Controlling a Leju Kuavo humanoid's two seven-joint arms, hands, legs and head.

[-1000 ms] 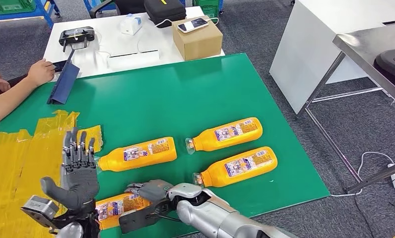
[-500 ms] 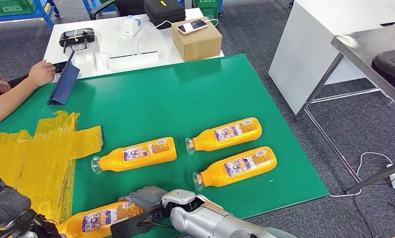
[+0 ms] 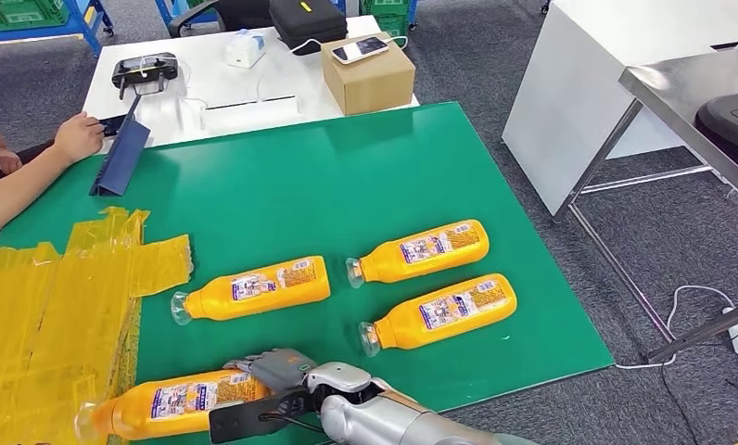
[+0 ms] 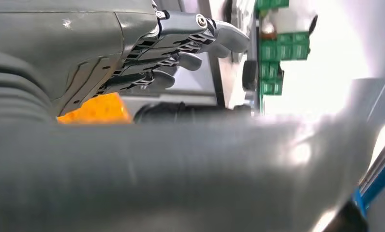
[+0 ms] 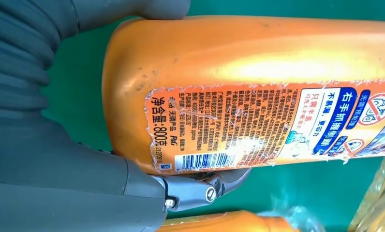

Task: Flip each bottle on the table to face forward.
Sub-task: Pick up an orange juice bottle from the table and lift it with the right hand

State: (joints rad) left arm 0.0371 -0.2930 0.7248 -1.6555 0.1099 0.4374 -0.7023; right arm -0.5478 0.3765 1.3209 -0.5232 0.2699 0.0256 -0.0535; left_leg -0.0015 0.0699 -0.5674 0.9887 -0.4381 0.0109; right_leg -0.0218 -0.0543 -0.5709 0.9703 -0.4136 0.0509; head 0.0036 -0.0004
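- Far left of your head view: a person's forearm [image 3: 18, 181] rests on the green table [image 3: 347, 176], hand by a dark blue folder [image 3: 120, 158] standing on edge.
- Yellow tape sheets [image 3: 50, 306] cover the table's left near corner — wrinkled, glossy.
- Left hand [image 4: 147, 53]: your left wrist view shows its fingers curled in loosely, nothing in them; green crates [image 4: 277, 53] blurred beyond.
- Nearest bottle [image 3: 175, 403] lies on its side at the front edge, cap on the tape, back label with barcode up. Right hand [image 3: 273, 371] grips its base end — thumb and fingers clamped on either side in the right wrist view.
- Second bottle [image 3: 254, 289] lies mid-table, cap to the left.
- Two more bottles [image 3: 421, 250] [image 3: 444, 313] lie side by side further right, caps left, well apart from the hand.
- Behind: white desk [image 3: 198, 83] with a cardboard box [image 3: 370, 74], phone [image 3: 361, 45] on top.
- Right: grey carpet [image 3: 551, 278], a steel table [image 3: 699, 93].
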